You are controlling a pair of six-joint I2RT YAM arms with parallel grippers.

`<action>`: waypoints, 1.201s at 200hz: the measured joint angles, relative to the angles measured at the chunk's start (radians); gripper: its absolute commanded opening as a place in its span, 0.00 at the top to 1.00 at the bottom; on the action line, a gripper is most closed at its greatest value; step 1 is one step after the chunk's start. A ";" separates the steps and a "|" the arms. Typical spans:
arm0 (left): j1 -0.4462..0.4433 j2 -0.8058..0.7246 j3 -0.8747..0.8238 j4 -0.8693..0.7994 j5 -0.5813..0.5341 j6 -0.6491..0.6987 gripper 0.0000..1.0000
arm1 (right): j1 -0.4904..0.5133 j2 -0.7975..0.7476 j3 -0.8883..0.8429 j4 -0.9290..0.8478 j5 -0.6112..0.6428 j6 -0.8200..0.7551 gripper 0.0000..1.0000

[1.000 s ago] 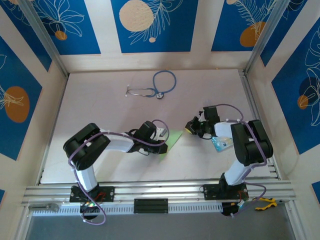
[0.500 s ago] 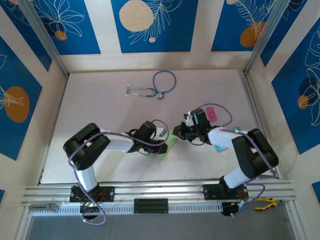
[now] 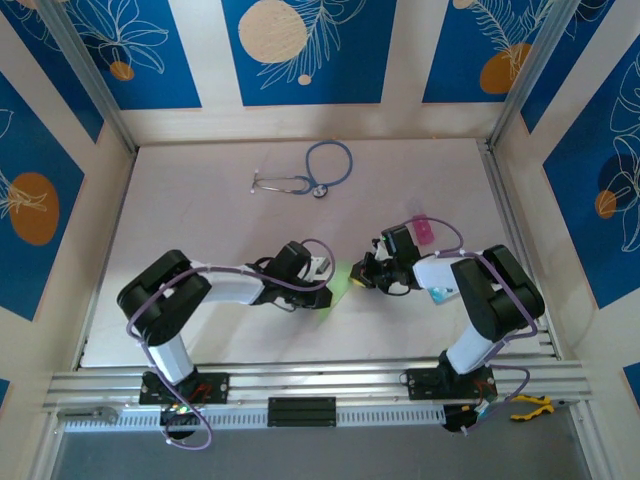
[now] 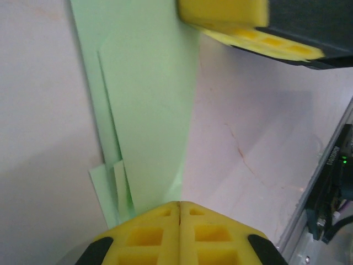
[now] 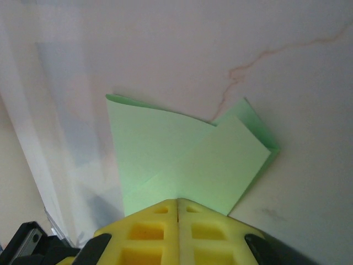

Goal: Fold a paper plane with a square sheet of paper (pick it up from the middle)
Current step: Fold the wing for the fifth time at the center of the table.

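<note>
Green paper sheet (image 3: pixel 336 284) folded, flat on table (image 3: pixel 200 210); left gripper (image 4: pixel 179 205) clenched at its 9 o'clock, right gripper (image 5: pixel 177 202) clenched at 3, tips touching it.

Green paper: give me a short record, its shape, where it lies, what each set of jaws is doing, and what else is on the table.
paper: pale green sheet, folded, layers overlapping, flat on the table between the arms
left jaws: shut, tips at one end of it
right jaws: shut, tips at the opposite end
held or pressed: cannot tell
also there: stethoscope, pink block
</note>
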 measured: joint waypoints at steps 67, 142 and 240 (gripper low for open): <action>-0.001 0.038 0.145 -0.014 0.031 -0.029 0.95 | 0.000 0.000 0.000 0.000 0.001 0.000 0.98; -0.013 0.164 0.222 -0.125 0.001 -0.013 0.95 | 0.000 0.000 0.000 0.000 0.001 0.000 0.98; -0.013 0.071 0.072 -0.055 -0.020 0.013 0.91 | 0.004 0.007 0.002 0.001 -0.004 0.000 0.99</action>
